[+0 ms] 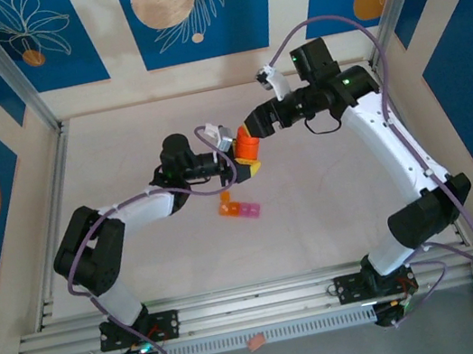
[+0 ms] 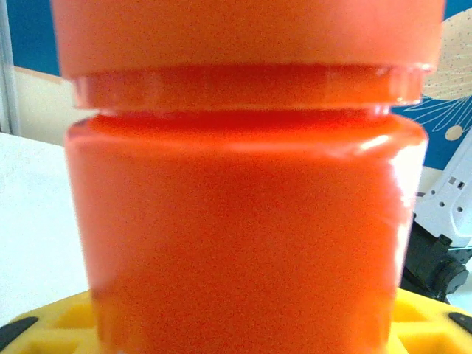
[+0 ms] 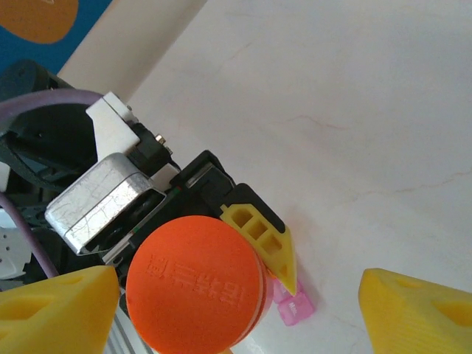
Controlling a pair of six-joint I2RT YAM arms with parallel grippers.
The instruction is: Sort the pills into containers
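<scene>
One orange bottle (image 1: 246, 145) in left pincer (image 1: 250, 158)

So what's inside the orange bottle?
The cap sits on the bottle, and the walls are solid orange. So you can see the outside, but whatever is inside is covered.

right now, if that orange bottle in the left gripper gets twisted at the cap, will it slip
The orange bottle looks like stiff plastic, so it probably won't crush. Its wall is smooth and round, so it may rotate in the left gripper under a twist. The cap has raised lettering on top, likely adding little grip.
</scene>
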